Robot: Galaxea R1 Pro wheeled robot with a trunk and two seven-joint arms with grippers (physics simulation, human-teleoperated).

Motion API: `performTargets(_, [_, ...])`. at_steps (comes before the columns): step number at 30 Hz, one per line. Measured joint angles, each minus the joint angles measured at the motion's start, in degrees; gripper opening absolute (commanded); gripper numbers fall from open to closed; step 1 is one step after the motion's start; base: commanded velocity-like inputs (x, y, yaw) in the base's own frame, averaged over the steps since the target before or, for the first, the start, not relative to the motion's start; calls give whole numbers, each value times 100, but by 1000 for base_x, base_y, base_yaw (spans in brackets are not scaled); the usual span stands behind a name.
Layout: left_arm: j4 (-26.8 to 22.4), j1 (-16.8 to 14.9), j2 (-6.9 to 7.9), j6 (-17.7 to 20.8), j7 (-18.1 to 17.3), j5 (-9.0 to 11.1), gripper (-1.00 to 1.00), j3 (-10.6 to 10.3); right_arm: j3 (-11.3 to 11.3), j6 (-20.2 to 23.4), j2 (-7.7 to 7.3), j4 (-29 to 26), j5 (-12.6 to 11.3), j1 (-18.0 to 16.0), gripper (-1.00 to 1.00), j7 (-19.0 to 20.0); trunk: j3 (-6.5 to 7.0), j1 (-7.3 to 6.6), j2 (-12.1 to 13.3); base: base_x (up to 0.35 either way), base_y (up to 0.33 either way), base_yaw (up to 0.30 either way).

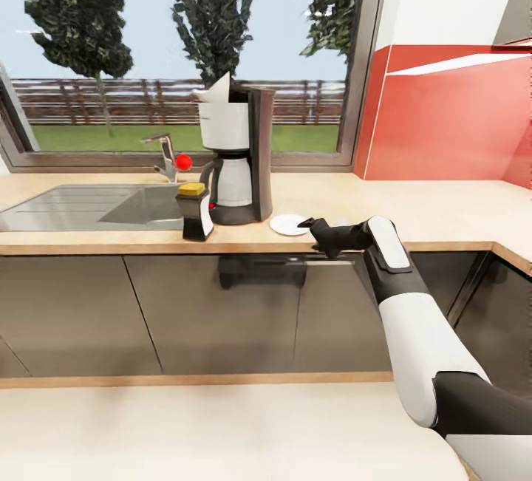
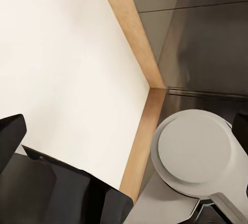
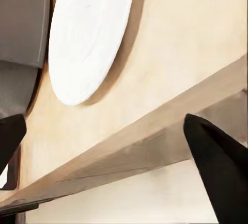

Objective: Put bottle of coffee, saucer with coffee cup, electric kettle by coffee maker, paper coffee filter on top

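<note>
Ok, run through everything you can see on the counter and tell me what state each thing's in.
coffee maker: upright on the kitchen countertop
paper coffee filter: on the coffee maker's top
bottle of coffee: upright, capped, beside the maker
saucer: flat, bare
right gripper: open, empty, at the counter edge

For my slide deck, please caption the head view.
Right gripper at the saucer beside the coffee maker, bottle of coffee alongside.
</note>
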Motion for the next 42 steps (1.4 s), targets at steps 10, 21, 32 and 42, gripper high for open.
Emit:
performTargets(10, [0, 0, 0, 0, 0, -1, 100, -6, -18, 34, -39, -66, -36, 9, 100, 52, 0, 1, 0, -302, -1, 0])
performTargets(21, [-1, 0, 0, 0, 0, 1, 100, -8, -48, 355, -581, -1087, 11, 582, 100, 1235, 0, -2, 0, -81, 0, 0])
performTargets(32, [-2, 1, 2, 4, 1, -1, 100, 14, -65, 714, -2105, -2163, 730, 2808, 100, 3545, -1, -2, 0, -2, 0, 0])
performTargets(42, [-2, 1, 0, 55, -12, 0, 100, 61, -156, -816, -2745, -2149, 3018, 4840, 100, 6061, -1, -3, 0, 0, 0, 0])
